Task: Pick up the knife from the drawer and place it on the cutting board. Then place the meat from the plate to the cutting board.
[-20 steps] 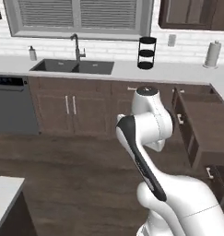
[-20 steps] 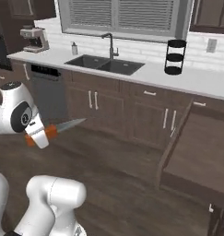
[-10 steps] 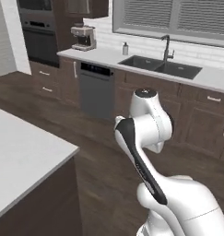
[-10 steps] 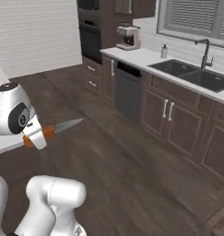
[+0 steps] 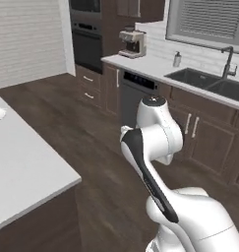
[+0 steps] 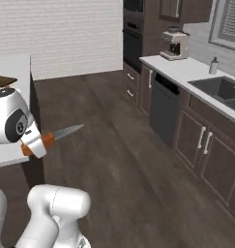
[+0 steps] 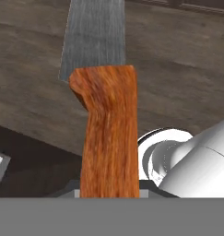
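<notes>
Orange-handled knife sits clamped in the closed gripper beside the robot's body, blade out over the dark wood floor, cutting board on the white island behind, coffee machine on the far counter.

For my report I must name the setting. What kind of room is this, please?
It appears to be a home kitchen, computer-rendered. A sink with a tap sits in a long counter over dark cabinets, a coffee machine stands on the counter, and a built-in oven fills the tall unit beside it.
</notes>
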